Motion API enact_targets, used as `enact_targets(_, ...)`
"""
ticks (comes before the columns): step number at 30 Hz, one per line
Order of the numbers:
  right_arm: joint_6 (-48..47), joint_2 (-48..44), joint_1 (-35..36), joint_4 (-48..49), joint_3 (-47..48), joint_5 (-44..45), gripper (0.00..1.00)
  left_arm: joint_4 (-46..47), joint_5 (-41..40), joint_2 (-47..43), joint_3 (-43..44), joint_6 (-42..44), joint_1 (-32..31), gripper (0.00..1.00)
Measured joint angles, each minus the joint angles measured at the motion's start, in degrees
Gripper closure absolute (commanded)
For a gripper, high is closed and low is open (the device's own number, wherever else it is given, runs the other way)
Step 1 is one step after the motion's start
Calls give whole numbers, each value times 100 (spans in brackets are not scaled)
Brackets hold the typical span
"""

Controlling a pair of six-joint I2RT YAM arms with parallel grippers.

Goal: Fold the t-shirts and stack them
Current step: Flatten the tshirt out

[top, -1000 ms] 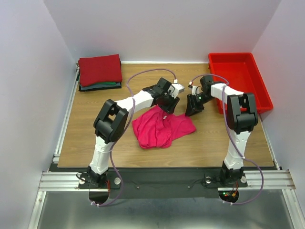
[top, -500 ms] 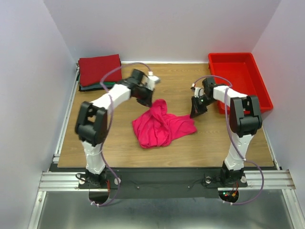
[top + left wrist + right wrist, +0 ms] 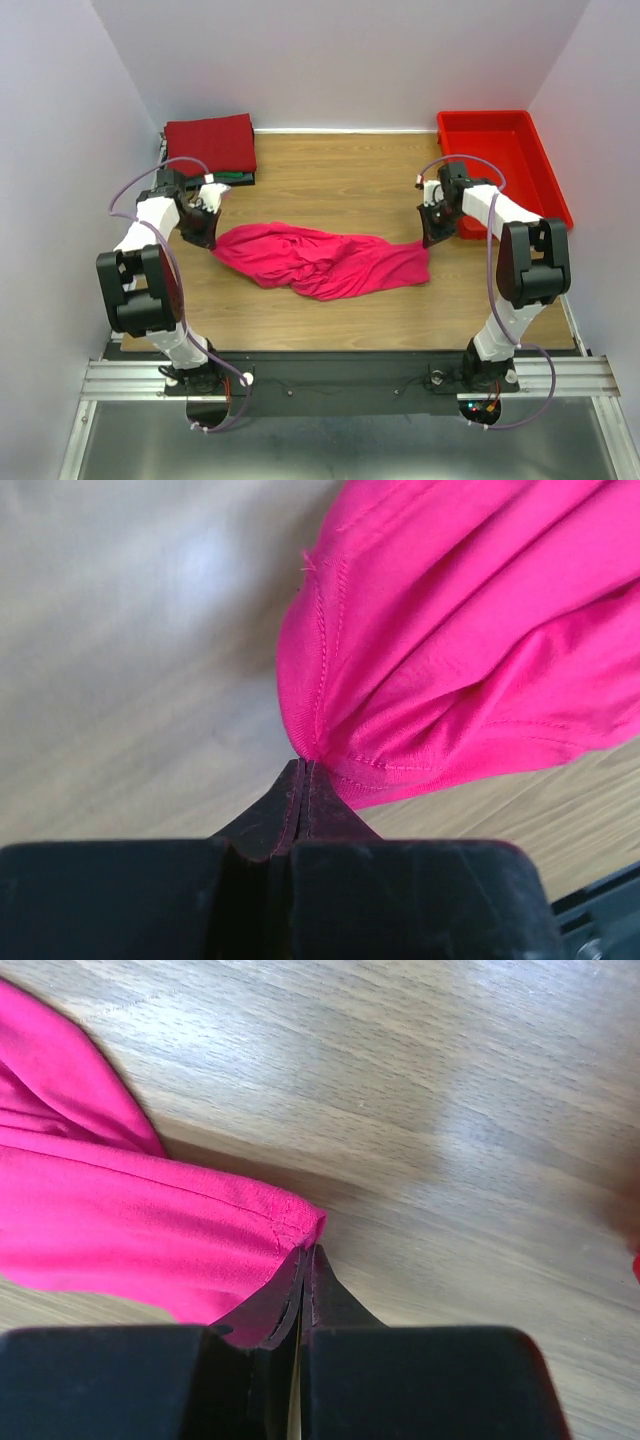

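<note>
1. Your left gripper (image 3: 303, 772) is clenched on the left end of the pink t-shirt (image 3: 320, 262). In the left wrist view its jaws are pressed together on a pinch of stitched hem, and folds of cloth fan out from the tips.
2. Your right gripper (image 3: 308, 1252) is clamped on the shirt's right end. The right wrist view shows the jaws meeting on a corner of hem, close over the wood.
3. The pink t-shirt runs left to right across the middle of the table (image 3: 340, 185), drawn out between your two grippers. It is wrinkled and bunched along its length rather than flat, and broader toward the right.
4. Your left arm reaches toward the table's left edge and your right arm toward its right side, so the two grippers stand well apart, each at one end of the shirt.
5. At the far left corner sits the folded stack. A dark red t-shirt (image 3: 210, 145) is on top, and the edge of a green t-shirt (image 3: 232, 177) shows beneath it at the near side. You cannot tell what lies lower. Your left gripper is just near of this stack, and the pink shirt does not touch it.
6. The red bin (image 3: 505, 165) stands at the far right corner. Your right gripper is just left of it, and the pink shirt stays clear of its wall.
</note>
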Motion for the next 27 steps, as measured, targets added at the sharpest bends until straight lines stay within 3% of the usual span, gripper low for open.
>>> enact_targets(9, -352, 0, 2, -94, 4, 295, 100, 61, -498, 468, -76, 787, 927, 91)
enact_targets(13, -501, -9, 2, -98, 4, 461, 99, 96, -693, 468, -72, 1121, 997, 61)
enact_targets(14, -525, -9, 2, -101, 4, 476, 99, 55, -695, 468, -24, 1178, 997, 49)
enact_targets(18, -590, -9, 0, -125, 39, 452, 99, -289, -358, 461, 435, 1484, 920, 37)
enact_targets(22, -664, -9, 0, -199, 186, 378, 99, -520, 20, 214, 855, 1646, 337, 29)
enact_targets(27, -691, -9, 0, -308, 208, 278, 99, -527, 623, -66, 992, 1176, -1314, 18)
